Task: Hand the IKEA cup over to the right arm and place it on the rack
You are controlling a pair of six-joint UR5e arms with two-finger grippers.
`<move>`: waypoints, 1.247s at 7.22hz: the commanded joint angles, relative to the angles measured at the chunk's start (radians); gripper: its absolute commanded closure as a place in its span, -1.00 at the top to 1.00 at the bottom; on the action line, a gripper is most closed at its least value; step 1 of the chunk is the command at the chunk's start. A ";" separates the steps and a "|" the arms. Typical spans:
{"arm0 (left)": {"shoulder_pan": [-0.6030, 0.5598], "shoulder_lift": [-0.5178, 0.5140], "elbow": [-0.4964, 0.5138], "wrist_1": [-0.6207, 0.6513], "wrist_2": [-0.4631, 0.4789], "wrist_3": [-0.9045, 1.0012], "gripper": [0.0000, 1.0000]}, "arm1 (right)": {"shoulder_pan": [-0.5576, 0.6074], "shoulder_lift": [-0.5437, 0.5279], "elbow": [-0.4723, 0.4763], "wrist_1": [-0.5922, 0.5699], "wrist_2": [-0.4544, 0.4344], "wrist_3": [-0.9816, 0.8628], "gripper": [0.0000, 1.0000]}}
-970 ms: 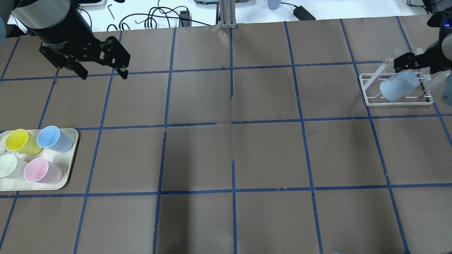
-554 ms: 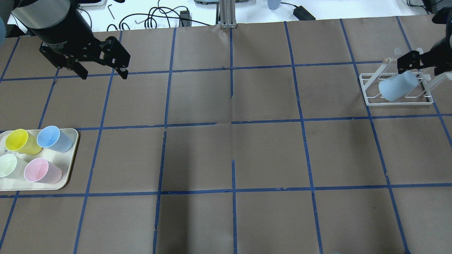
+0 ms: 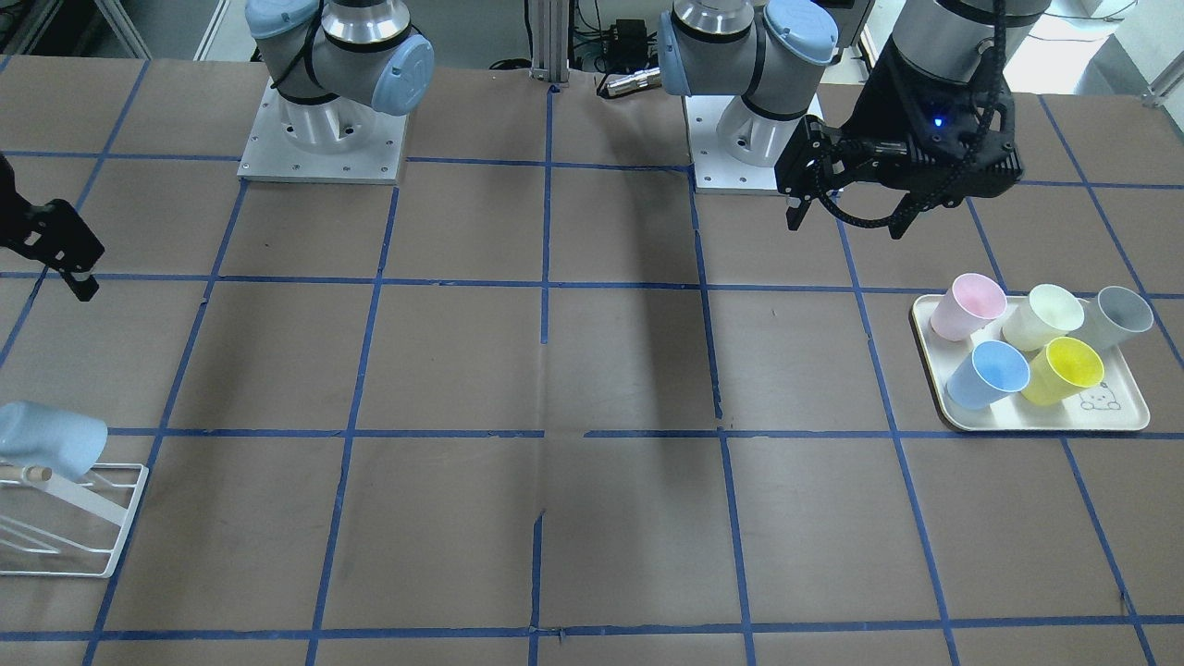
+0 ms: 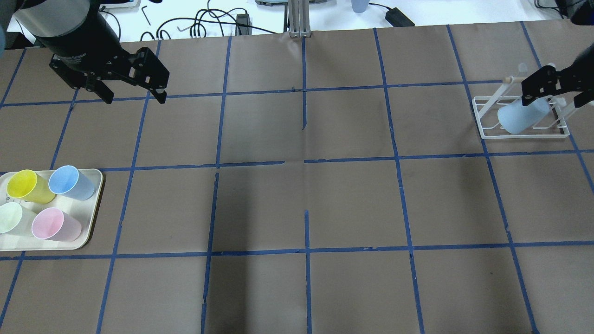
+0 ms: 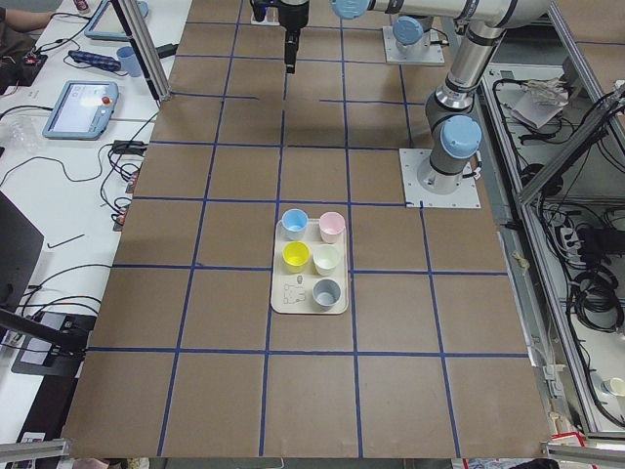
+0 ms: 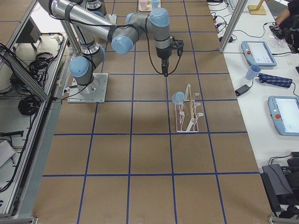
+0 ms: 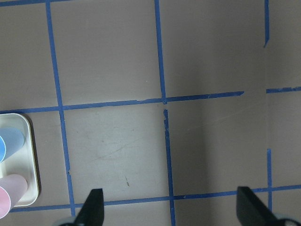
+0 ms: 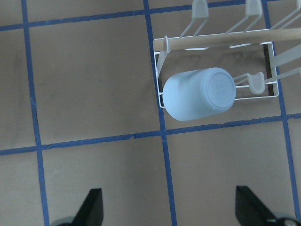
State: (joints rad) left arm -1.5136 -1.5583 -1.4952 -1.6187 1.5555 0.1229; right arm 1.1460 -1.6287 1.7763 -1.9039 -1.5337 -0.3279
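- Soft, even room light from above; the brown paper-covered table with blue tape grid (image 4: 445,287) is easy to read everywhere.
- A broad fuzzy shadow (image 4: 260,204) darkens its middle in the overhead and front views.
- The white desk surface (image 4: 334,14) behind is blown out and a bit cyan.
- The right wrist view is sharp, and the pale icy-blue plastic cup (image 8: 200,94) looks crisp.

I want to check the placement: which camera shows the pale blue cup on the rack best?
Right wrist view: the cup shows whole, base showing, on the rack. Overhead partly hides it, front-facing crops it, exterior right shows it tiny; the rest miss it.
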 commanded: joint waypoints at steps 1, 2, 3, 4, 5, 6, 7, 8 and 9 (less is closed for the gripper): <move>0.009 -0.006 0.024 -0.006 0.008 0.001 1.00 | 0.099 0.012 -0.125 0.138 -0.055 0.082 1.00; 0.021 -0.005 0.023 -0.009 0.006 0.001 1.00 | 0.166 0.018 -0.156 0.166 -0.057 0.142 1.00; 0.021 -0.005 0.020 -0.007 0.003 0.003 1.00 | 0.240 0.030 -0.181 0.178 -0.057 0.249 1.00; 0.019 0.001 0.006 -0.003 0.011 0.003 1.00 | 0.333 0.048 -0.217 0.198 -0.059 0.338 1.00; 0.019 -0.002 0.010 -0.001 0.009 0.003 1.00 | 0.400 0.070 -0.274 0.286 -0.057 0.366 1.00; 0.019 0.001 0.004 -0.001 0.009 0.003 1.00 | 0.423 0.108 -0.360 0.374 -0.059 0.368 1.00; 0.019 0.001 0.003 -0.001 0.009 0.003 1.00 | 0.434 0.115 -0.404 0.473 -0.056 0.365 1.00; 0.018 0.001 0.001 -0.001 0.009 0.003 1.00 | 0.432 0.119 -0.394 0.483 -0.052 0.365 1.00; 0.019 0.001 0.001 -0.001 0.009 0.003 1.00 | 0.428 0.119 -0.391 0.477 -0.052 0.363 1.00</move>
State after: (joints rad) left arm -1.4946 -1.5571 -1.4931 -1.6199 1.5647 0.1258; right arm 1.5747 -1.5134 1.3885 -1.4409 -1.5874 0.0358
